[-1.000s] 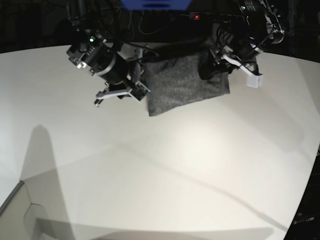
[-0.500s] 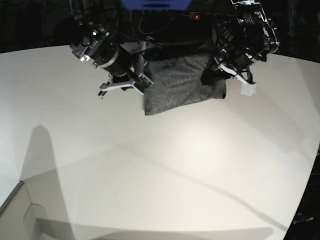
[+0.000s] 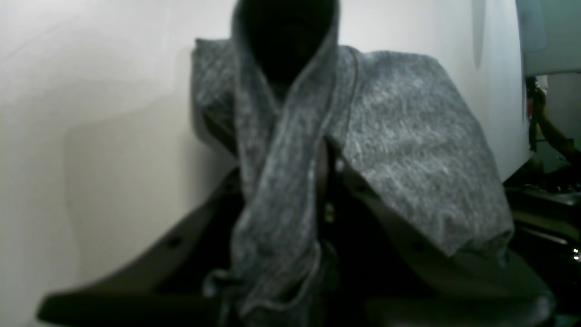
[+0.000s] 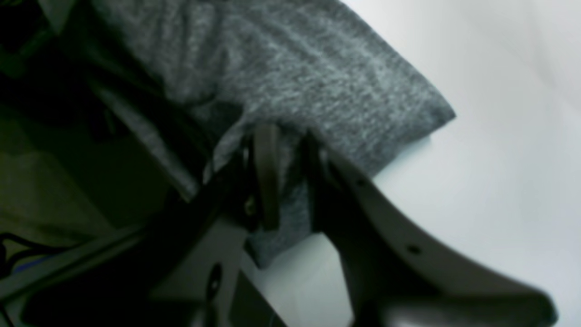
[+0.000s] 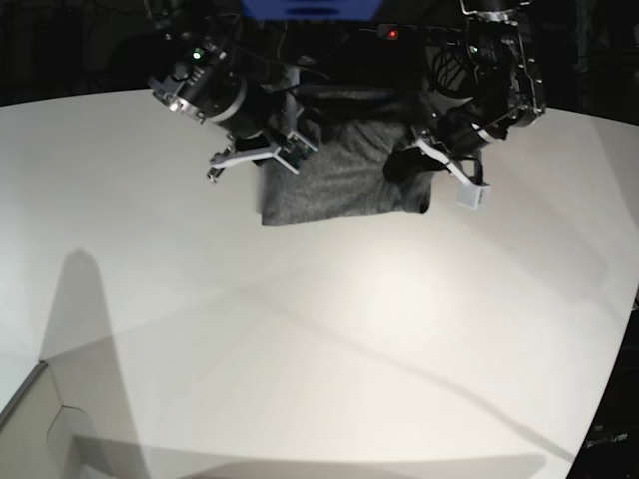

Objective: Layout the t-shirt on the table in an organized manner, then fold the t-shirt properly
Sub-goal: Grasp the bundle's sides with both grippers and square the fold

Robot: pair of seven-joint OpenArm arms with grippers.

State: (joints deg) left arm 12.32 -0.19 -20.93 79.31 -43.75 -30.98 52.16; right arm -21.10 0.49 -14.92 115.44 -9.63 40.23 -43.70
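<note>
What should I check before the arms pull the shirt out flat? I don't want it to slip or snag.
1. Left gripper shut on the shirt: ok, a bunched strip runs between its jaws.
2. Right gripper shut on the shirt: ok, cloth sits between its jaws.
3. Grips at opposite sides of the shirt: ok.
4. Shirt spread flat: not ok, it is folded and bunched.
5. Bare table in front for laying out: ok.
6. Sleeves free, not tangled: cannot tell.

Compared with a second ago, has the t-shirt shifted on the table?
Yes. The t-shirt has slid toward the base view's left and squared up; its lower left corner sits further from the table's right edge.
</note>
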